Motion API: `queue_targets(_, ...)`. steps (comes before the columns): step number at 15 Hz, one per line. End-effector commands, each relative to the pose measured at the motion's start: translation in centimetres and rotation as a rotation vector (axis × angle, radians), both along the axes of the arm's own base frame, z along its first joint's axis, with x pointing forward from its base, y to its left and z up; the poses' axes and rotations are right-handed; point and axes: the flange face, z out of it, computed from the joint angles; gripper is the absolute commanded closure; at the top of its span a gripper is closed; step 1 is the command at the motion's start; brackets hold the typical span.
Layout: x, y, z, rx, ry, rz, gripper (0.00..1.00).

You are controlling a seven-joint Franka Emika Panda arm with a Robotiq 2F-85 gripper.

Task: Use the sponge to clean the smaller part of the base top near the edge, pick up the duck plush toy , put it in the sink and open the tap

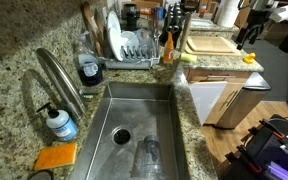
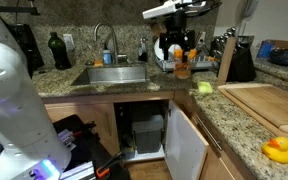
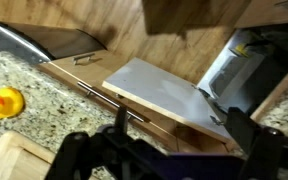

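Granite, speckled beige and brown, forms the desk (image 1: 4, 100), and the steel sink (image 1: 134, 95) set into it serves as the landmark. At the sink's rim stands the arched tap (image 1: 59, 75); no running water shows, and its handle is too unclear to read. Well apart from the sink, past a pale cutting board (image 2: 269, 105), the gripper (image 3: 159, 140) hangs over an open cabinet door (image 2: 184, 145), jaws spread wide and holding nothing. Between sink and board the yellow-green sponge (image 2: 204, 88) lies on the narrow strip of desk. Picking up the duck is probably the step in hand, not yet begun, so the next move calls for travelling away from the sink and lowering onto the duck. Farthest from the sink, beyond the board near the desk's rounded edge, sits the duck plush toy. The wrist view misses the sponge, and in an exterior view the arm (image 2: 174, 12) is cropped by the top edge.
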Motion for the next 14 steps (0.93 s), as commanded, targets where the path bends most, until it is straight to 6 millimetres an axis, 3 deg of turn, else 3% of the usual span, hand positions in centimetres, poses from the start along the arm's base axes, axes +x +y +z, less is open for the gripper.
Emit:
queue_targets(1, 1.0, -0.3, -0.6, -0.048, 0.022, 0.009, 0.0)
queue_targets(3, 1.8, -0.2, -1.6, -0.06, 0.038, 0.007, 0.0)
queue_targets(6, 1.7, -0.3, -0.8, -0.061, 0.023, 0.005, 0.0)
queue_targets(9, 2.1, -0.4, -2.0, 0.021, 0.091, 0.182, 0.0)
queue_targets(12, 5.2, 0.7, -4.1, -0.086, 0.17, 0.303, 0.0)
queue_targets(14, 7.5, -0.2, -5.0, -0.2, 0.183, 0.355, 0.0)
